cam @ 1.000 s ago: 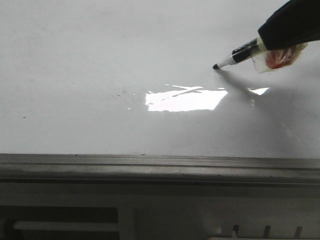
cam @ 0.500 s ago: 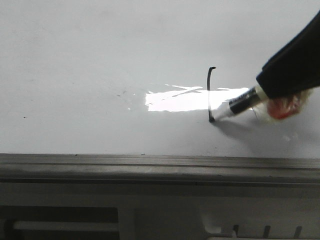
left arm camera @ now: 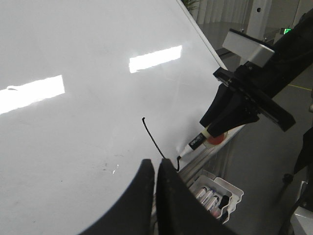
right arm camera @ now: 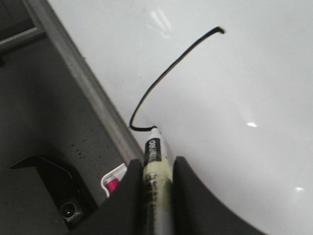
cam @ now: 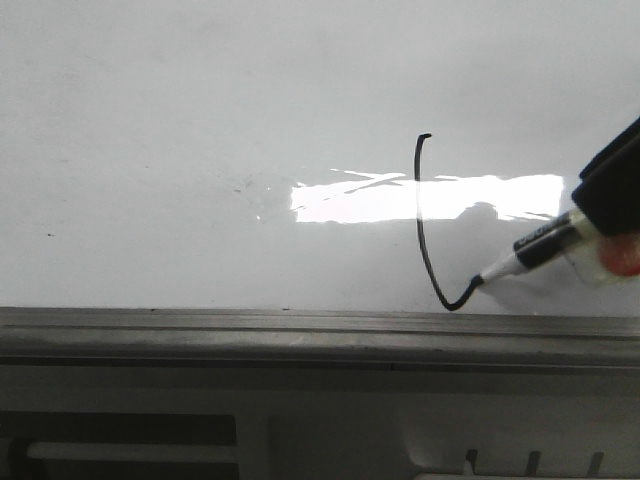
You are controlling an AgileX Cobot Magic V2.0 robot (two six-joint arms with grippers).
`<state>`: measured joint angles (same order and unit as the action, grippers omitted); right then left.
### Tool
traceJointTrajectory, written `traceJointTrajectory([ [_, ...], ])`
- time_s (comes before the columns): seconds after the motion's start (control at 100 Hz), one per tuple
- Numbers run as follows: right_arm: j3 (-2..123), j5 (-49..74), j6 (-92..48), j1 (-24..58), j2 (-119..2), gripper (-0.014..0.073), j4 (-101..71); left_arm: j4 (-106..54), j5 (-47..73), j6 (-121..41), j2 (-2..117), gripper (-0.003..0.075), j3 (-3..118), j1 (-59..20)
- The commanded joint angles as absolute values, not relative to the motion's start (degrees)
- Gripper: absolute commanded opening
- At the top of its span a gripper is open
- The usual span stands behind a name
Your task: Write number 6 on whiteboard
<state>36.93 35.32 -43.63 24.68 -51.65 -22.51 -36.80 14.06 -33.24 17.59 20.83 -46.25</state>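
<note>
The whiteboard [cam: 150, 150] is a glossy white panel with a glare streak and a grey rim [cam: 300, 330]. The number 6 [cam: 423, 250] is a thin black line: a tiny top hook, a long downstroke, and a small curl turning up near the rim. It also shows in the right wrist view [right arm camera: 166, 71] and the left wrist view [left arm camera: 152, 138]. My right gripper [right arm camera: 156, 166] is shut on the marker pen [right arm camera: 155, 149], whose tip touches the board at the line's end [cam: 478, 282]. My left gripper [left arm camera: 155, 166] is shut and empty, held off the board to the left of the stroke.
A white tray [left arm camera: 215, 193] holding several markers hangs below the board's rim, under the right gripper. Its corner with a pink item [right arm camera: 115, 185] shows in the right wrist view. A black part [right arm camera: 63, 196] lies below the rim.
The right gripper has moved the marker down the board and then right. The line went from a short downstroke to a long downstroke with a curl at the bottom.
</note>
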Motion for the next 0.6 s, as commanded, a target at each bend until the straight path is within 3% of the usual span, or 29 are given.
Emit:
traceJointTrajectory([
  [0.0,40.2,30.1,-43.4,23.3,-50.8,-0.0070,-20.3,-37.9,10.9,-32.8,18.1,-0.0019,22.3,-46.2],
  [0.59,42.4,28.3,-42.4,29.5,-55.3,-0.0070,-24.1,-37.9,10.9,-32.8,18.1,-0.0019,22.3,-46.2],
])
